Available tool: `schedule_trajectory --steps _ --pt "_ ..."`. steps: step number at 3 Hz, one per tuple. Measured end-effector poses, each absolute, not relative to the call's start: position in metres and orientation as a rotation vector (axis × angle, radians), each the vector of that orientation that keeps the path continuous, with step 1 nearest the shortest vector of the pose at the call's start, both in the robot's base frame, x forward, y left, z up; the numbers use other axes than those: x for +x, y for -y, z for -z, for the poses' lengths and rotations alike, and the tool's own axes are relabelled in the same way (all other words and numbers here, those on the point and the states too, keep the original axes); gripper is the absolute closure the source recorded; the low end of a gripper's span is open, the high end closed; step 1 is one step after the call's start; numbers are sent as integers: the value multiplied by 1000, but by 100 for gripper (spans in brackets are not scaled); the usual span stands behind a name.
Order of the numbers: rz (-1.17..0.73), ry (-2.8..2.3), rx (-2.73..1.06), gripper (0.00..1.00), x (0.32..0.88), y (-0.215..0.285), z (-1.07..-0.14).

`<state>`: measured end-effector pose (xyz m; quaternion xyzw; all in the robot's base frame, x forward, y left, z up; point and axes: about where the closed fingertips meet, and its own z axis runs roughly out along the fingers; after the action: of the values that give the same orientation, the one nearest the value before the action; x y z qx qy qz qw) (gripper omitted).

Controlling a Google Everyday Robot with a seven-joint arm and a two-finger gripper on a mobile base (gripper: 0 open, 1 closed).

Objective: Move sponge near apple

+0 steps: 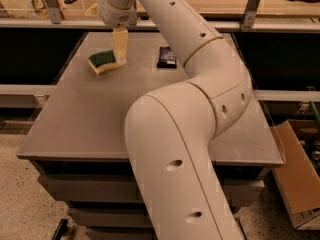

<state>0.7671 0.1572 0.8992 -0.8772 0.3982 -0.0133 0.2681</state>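
The sponge [105, 62], dark green on top with pale yellow foam below, lies at the far left of the grey table [75, 119]. My gripper [119, 58] reaches down from above and hovers near the sponge's right end, above table height. The arm [190, 109] runs from the gripper across the middle of the view down to the front. The apple is hidden behind the arm.
A flat black packet [166, 57] lies at the far middle of the table, right of the gripper. A railing with posts [252, 6] runs behind the table. A cardboard box [300, 179] stands on the floor at the right. Drawers [90, 189] sit under the tabletop.
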Motion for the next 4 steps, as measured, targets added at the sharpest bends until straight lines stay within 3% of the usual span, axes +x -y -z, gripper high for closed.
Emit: schedule_trajectory --steps 4 --pt "25 -1087 -2454 0 784 -170 -846"
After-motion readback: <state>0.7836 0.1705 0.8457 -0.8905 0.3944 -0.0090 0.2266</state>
